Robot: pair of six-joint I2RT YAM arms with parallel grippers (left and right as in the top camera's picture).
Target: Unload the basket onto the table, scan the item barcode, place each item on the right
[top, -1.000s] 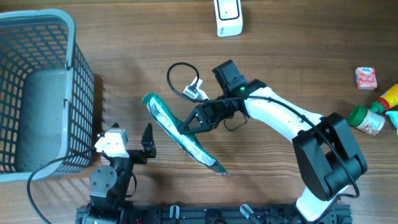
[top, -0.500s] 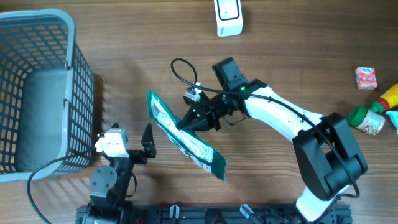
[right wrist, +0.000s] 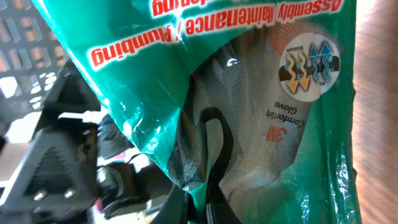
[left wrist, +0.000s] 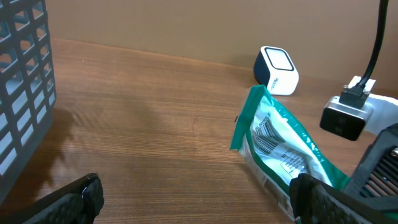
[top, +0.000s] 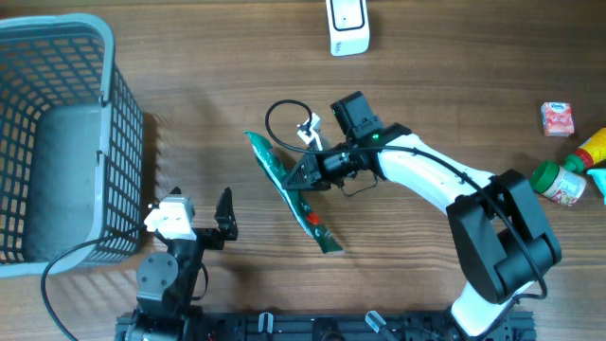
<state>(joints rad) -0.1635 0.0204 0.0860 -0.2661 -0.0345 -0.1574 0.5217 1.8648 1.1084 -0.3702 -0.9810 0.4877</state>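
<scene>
A green and white package of work gloves (top: pixel 316 225) hangs edge-on over the middle of the table. My right gripper (top: pixel 303 176) is shut on its edge. The right wrist view shows the fingers (right wrist: pixel 198 193) pinching the green film of the package (right wrist: pixel 267 93). In the left wrist view the package (left wrist: pixel 280 146) stands tilted, with a barcode (left wrist: pixel 267 127) on the white face turned toward that camera. The white scanner (top: pixel 347 26) stands at the table's far edge, apart from the package, and shows as the scanner (left wrist: pixel 277 62) behind it. My left gripper (top: pixel 194 216) rests open and empty near the front edge (left wrist: pixel 199 193).
A grey plastic basket (top: pixel 121 123) fills the left side, its wall (left wrist: pixel 25 81) close to the left gripper. At the far right lie a small pink box (top: pixel 558 118), a green-capped jar (top: pixel 559 182) and a yellow bottle (top: pixel 592 147). A black cable (top: pixel 279 118) loops near the right wrist.
The right gripper has moved a little right and toward the far edge, turning the package from a broad flat view to nearly edge-on. The left arm has not moved.
</scene>
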